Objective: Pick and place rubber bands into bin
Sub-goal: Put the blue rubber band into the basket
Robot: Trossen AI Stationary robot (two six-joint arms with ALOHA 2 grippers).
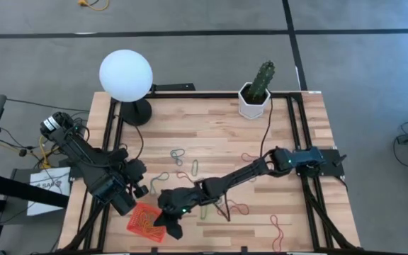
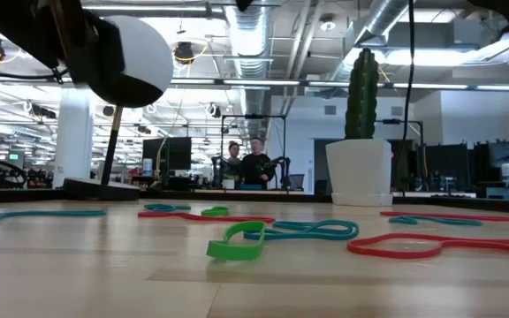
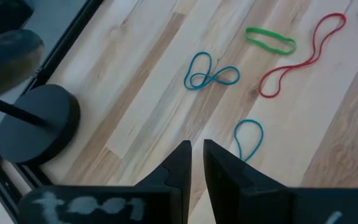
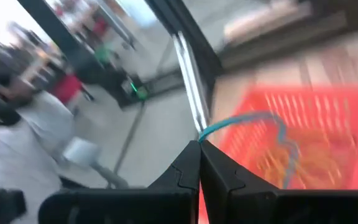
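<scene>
Right gripper (image 4: pixel 199 149), blurred band (image 4: pixel 253 124), bin (image 4: pixel 328 118).

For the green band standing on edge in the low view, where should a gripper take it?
Grip the raised upper strand of the green rubber band, coming straight down from above with one finger inside the loop. It stands curled off the table, so that strand is clear, unlike the flat bands nearby.

Counter (image 1: pixel 218 142): pale wood planks, smooth satin finish, dark metal frame at the edges. Rubber bands (image 3: pixel 211 76): thin matt elastic. Bin (image 1: pixel 146 222): orange-red plastic mesh. Lamp globe (image 1: pixel 125 74): smooth matt white; base (image 3: pixel 37 124) matt black. Cactus pot (image 1: pixel 253 101): smooth white.
</scene>
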